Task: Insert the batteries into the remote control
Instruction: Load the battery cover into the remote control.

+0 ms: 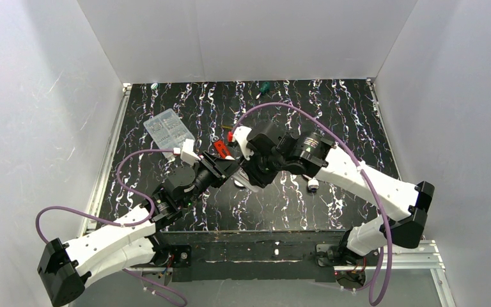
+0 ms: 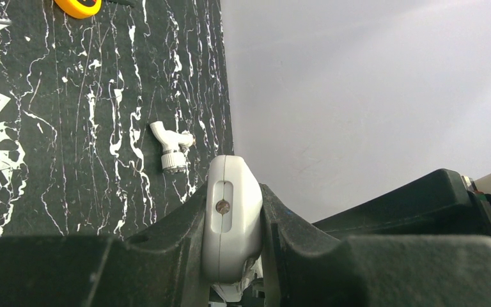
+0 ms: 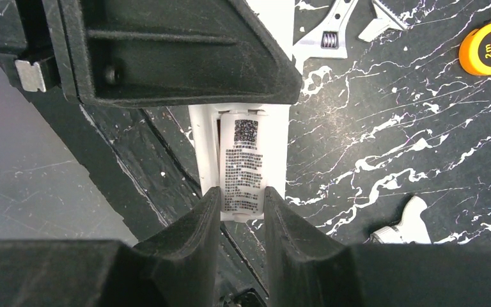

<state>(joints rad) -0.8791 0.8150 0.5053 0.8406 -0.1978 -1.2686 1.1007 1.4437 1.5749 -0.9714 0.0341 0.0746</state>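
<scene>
The white remote control (image 2: 231,220) is held above the table between both grippers. My left gripper (image 2: 233,208) is shut on one end of it, seen end-on with a slot and a small screw. My right gripper (image 3: 243,199) is shut on the other end, on the back panel with a printed label and QR code (image 3: 244,160). In the top view the two grippers (image 1: 233,169) (image 1: 254,177) meet at mid-table, with a bit of the remote (image 1: 245,183) showing below them. A small red thing (image 1: 220,148) lies just behind; I cannot tell if it is a battery.
A white tap-shaped piece (image 1: 312,185) lies right of the grippers, and also shows in the left wrist view (image 2: 171,146). A yellow tape measure (image 3: 489,45) and a silver wrench (image 3: 329,35) lie further off. A clear plastic box (image 1: 166,128) sits at the back left.
</scene>
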